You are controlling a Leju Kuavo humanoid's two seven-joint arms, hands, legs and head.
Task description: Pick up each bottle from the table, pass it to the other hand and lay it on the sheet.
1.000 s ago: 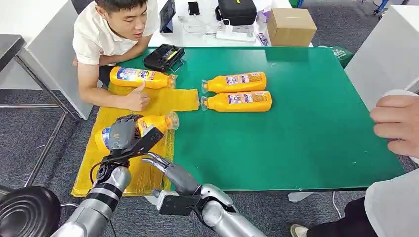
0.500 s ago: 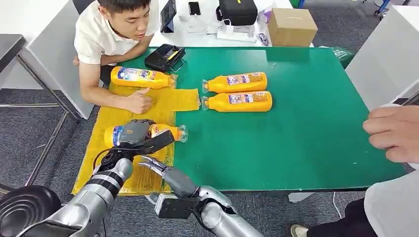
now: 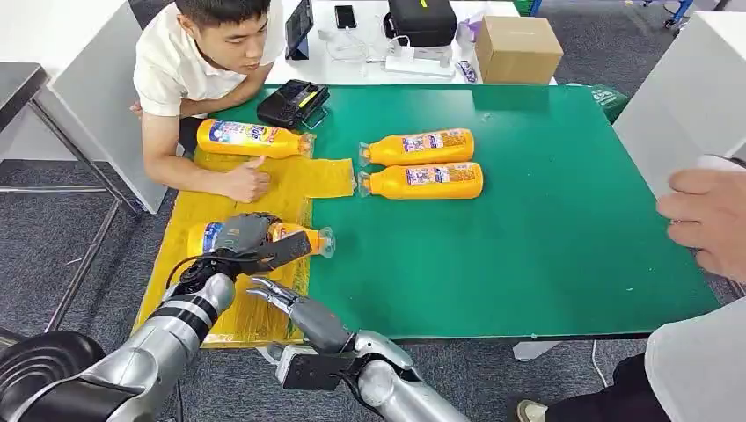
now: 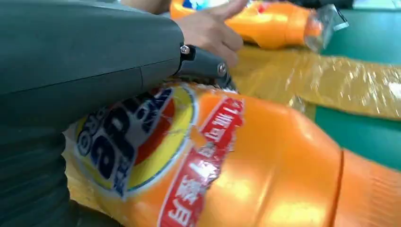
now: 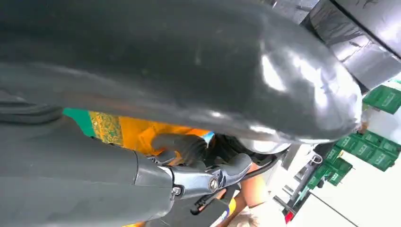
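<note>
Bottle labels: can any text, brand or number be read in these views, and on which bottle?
Held bottle, gripped by the left hand: large blue letters, cut off by the hand; red strip characters blurred.
Bottle on the sheet, two bottles on the table: labels too small.

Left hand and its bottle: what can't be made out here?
- Head view: the left hand covers the middle of the held bottle, so contact with the yellow sheet is unclear.
- Left wrist view: bottle cap cut off by the edge.
- Right wrist view: right hand mostly hidden by its cover.
</note>
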